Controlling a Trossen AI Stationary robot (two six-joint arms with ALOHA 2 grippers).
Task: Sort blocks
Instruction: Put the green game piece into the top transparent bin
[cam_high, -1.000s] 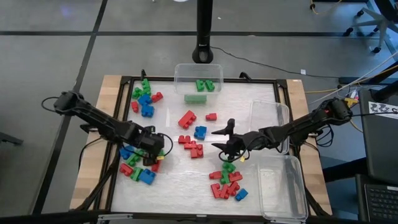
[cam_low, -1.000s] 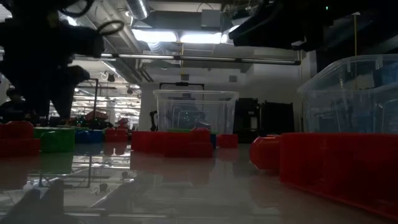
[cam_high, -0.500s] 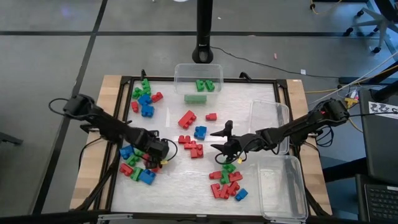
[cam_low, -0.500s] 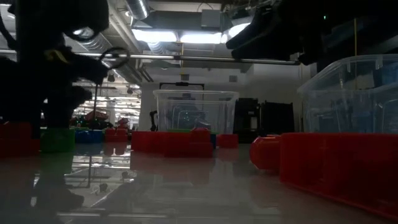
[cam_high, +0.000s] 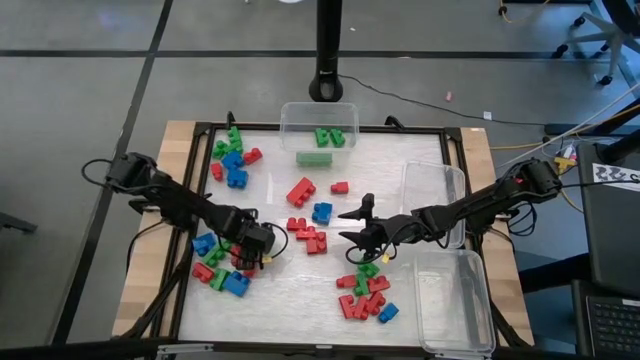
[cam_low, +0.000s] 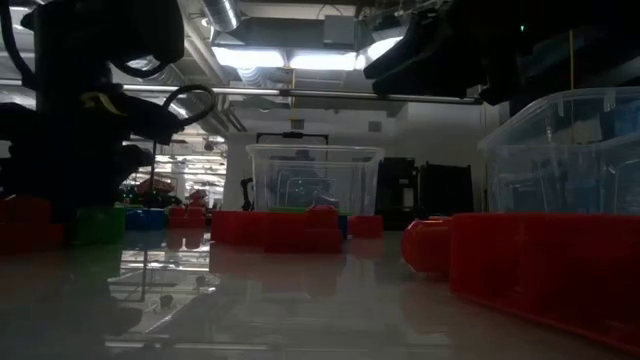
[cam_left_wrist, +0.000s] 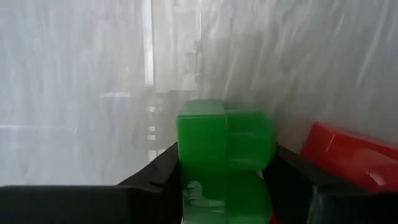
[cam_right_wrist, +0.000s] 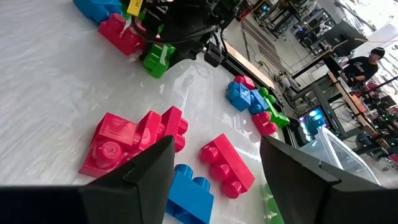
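Small studded plastic toy bricks in red, green and blue (cam_high: 232, 165) lay scattered over the white surface in loose clusters. One mixed group sat near the far left corner, another (cam_high: 221, 275) at the near left. A small green studded brick (cam_left_wrist: 224, 138) stood between two dark jaws there, just beside a red brick (cam_left_wrist: 348, 155). Red bricks (cam_high: 309, 238) and a blue brick (cam_high: 322, 212) lay mid-surface, with a mostly red heap (cam_high: 364, 297) nearer the front. Two green bricks (cam_high: 329, 137) rested inside a clear tub.
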